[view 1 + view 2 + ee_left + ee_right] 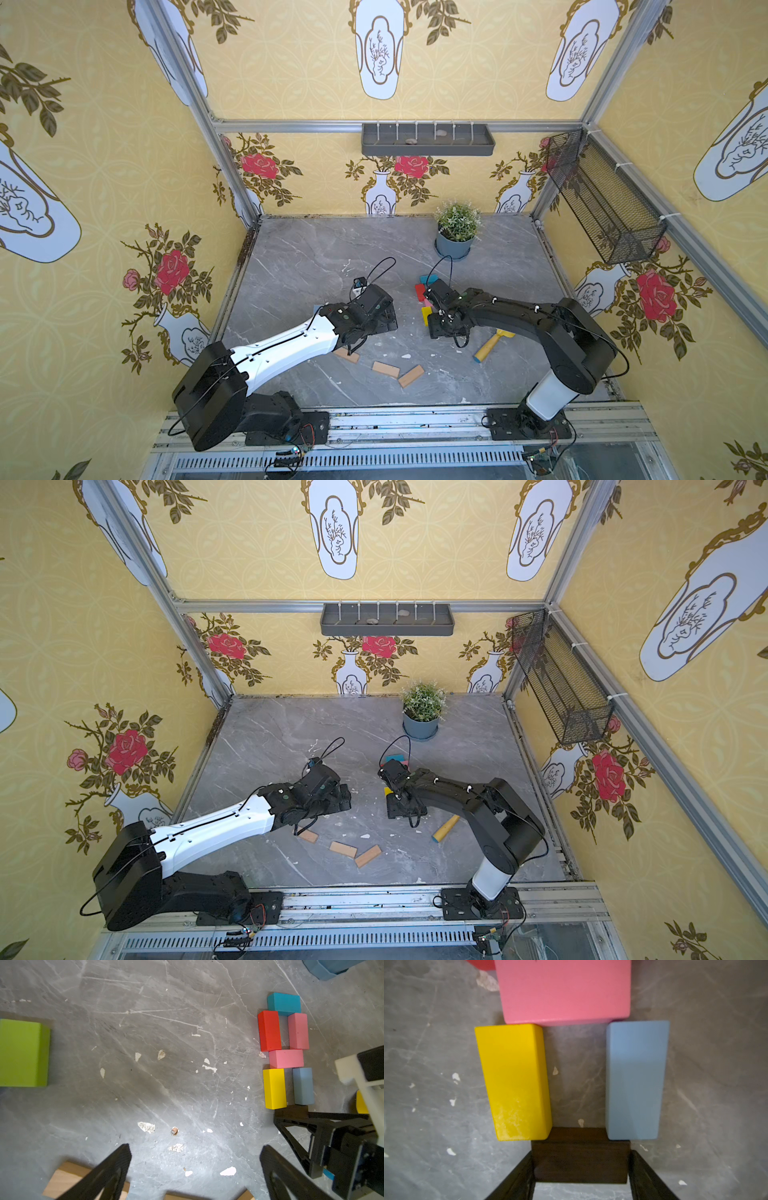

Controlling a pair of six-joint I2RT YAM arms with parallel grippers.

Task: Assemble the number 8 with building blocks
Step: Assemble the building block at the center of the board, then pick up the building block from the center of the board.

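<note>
Arms are blocking much of my view: in both top views the right arm (519, 316) is covering most of the 8 (286, 1058), and a tan block (348, 356) is lying half under the left arm (282, 353). The green block (22, 1052) is running off the frame edge, far to one side of the left gripper (195, 1146), whose fingers (122, 1157) are standing wide apart over bare table (166, 1084). The right gripper (581, 1154) is bracketing the ends of the brown block (579, 1167); I cannot tell whether its fingers are pinching it or just standing alongside.

I am counting seven blocks in the 8: teal block (283, 1003), red block (269, 1030), two pink blocks (298, 1030), yellow block (274, 1088), blue block (303, 1085), and the brown one closing the loop between the right fingers. Three tan blocks (385, 369) are lying loose. All are showing smooth, matte, rectangular faces; the table is looking like scuffed grey stone.
</note>
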